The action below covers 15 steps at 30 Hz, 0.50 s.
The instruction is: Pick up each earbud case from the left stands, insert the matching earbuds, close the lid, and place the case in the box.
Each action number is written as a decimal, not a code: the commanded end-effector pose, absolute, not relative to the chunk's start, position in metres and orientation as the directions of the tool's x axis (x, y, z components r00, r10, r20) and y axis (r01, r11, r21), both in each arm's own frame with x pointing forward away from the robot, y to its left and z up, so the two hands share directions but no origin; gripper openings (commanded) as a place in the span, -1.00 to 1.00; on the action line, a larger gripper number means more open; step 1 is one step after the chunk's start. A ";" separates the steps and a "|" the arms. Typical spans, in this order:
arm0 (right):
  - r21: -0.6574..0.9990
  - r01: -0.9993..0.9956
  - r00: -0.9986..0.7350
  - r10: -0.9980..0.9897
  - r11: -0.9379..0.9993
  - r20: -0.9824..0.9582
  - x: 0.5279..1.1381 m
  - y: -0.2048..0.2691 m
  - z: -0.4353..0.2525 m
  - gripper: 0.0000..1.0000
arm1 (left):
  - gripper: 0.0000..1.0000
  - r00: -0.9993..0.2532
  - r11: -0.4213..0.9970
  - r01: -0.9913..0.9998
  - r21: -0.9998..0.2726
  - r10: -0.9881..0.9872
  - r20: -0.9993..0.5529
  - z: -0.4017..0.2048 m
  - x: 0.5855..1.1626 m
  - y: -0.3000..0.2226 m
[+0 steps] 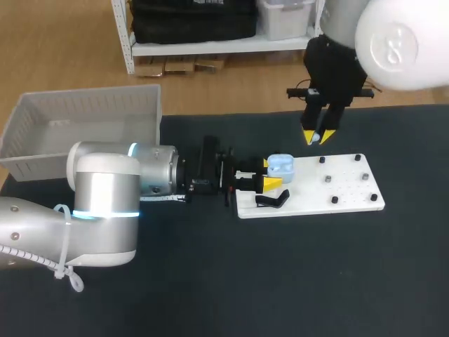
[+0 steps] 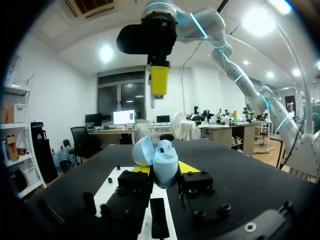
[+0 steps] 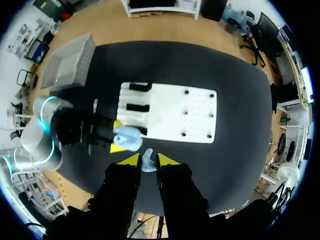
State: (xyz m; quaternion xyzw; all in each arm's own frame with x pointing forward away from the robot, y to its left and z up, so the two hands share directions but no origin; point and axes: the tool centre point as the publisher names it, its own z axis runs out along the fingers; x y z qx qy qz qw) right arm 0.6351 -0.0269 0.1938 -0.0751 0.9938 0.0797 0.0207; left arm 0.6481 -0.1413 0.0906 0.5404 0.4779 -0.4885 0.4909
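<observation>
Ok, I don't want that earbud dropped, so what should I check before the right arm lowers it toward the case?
1. Grip of the left end effector on the case: ok.
2. The lid stands open: ok.
3. Hold of the right end effector on the earbud: ok.
4. The earbud lined up over the case: cannot tell.
5. Free seats inside the case: cannot tell.

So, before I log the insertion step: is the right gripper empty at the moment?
No, the right wrist view shows the right gripper shut on a small pale blue earbud, pinched between its yellow tips.
</observation>
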 end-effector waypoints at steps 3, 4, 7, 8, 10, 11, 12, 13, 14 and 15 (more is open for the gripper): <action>0.151 -0.158 -0.987 -0.154 0.976 -0.040 0.633 -0.027 0.196 -1.00 | -1.00 0.069 -0.056 0.996 0.067 0.034 -0.997 0.090 0.647 -0.141; 0.151 -0.158 -0.987 -0.154 0.976 -0.040 0.633 -0.027 0.196 -1.00 | -1.00 0.069 -0.056 0.996 0.067 0.034 -0.997 0.090 0.647 -0.141; 0.151 -0.158 -0.987 -0.154 0.976 -0.040 0.633 -0.027 0.196 -1.00 | -1.00 0.069 -0.056 0.996 0.067 0.034 -0.997 0.090 0.647 -0.141; 0.151 -0.158 -0.987 -0.154 0.976 -0.040 0.633 -0.027 0.196 -1.00 | -1.00 0.069 -0.056 0.996 0.067 0.034 -0.997 0.090 0.647 -0.141; 0.151 -0.158 -0.987 -0.154 0.976 -0.040 0.633 -0.027 0.196 -1.00 | -1.00 0.069 -0.056 0.996 0.067 0.034 -0.997 0.090 0.647 -0.141; 0.151 -0.158 -0.987 -0.154 0.976 -0.040 0.633 -0.027 0.196 -1.00 | -1.00 0.069 -0.056 0.996 0.067 0.034 -0.997 0.090 0.647 -0.141; 0.151 -0.158 -0.987 -0.154 0.976 -0.040 0.633 -0.027 0.196 -1.00 | -1.00 0.069 -0.056 0.996 0.067 0.034 -0.997 0.090 0.647 -0.141; 0.151 -0.158 -0.987 -0.154 0.976 -0.040 0.633 -0.027 0.196 -1.00 | -1.00 0.069 -0.056 0.996 0.067 0.034 -0.997 0.090 0.647 -0.141; 0.160 -0.194 -0.981 -0.191 0.968 -0.037 0.633 -0.023 0.196 -1.00 | -1.00 0.069 -0.056 0.996 0.067 0.034 -0.997 0.090 0.647 -0.141; 0.162 -0.242 -0.970 -0.239 0.957 -0.038 0.632 -0.018 0.197 -1.00 | -1.00 0.069 -0.056 0.996 0.067 0.034 -0.997 0.090 0.647 -0.141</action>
